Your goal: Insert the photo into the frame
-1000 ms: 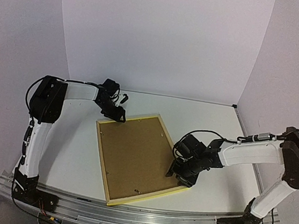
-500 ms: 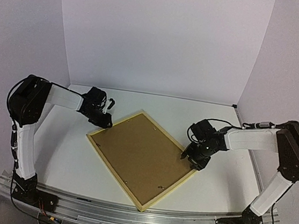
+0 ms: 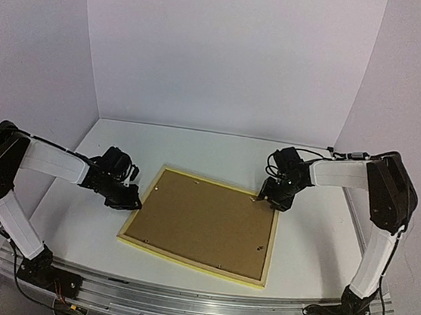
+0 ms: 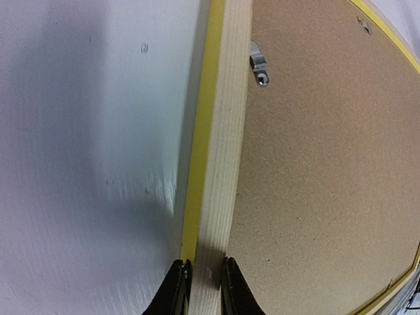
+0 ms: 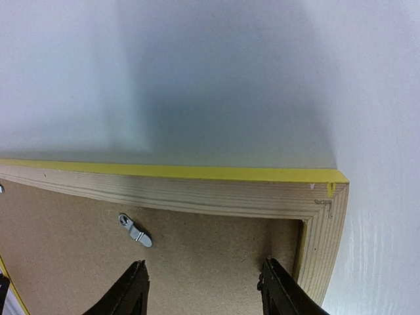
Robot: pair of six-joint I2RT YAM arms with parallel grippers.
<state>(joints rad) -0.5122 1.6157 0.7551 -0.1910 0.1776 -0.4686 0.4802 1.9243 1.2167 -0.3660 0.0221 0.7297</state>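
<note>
The frame (image 3: 191,259) lies face down on the table, its thin yellow border and pale wood back showing. The plain brown backing board (image 3: 203,221) fills it. The photo is hidden or out of view. My left gripper (image 3: 131,202) is shut on the frame's left rail (image 4: 223,151), one finger on the yellow outer side and one on the inner side (image 4: 205,282). My right gripper (image 3: 265,200) is open over the frame's far right corner (image 5: 197,193), its fingers spread above the backing board (image 5: 210,249) inside the rail (image 5: 203,289).
Small metal turn clips sit on the backing board near the rails (image 4: 259,67) (image 5: 134,230). White walls enclose the table at the back and sides. The arm bases and an aluminium rail (image 3: 193,308) run along the near edge.
The frame has swung counterclockwise from upright-diagonal to lying lengthwise across the table. My left gripper moved near and left with its rail; my right gripper moved to the far right corner.
</note>
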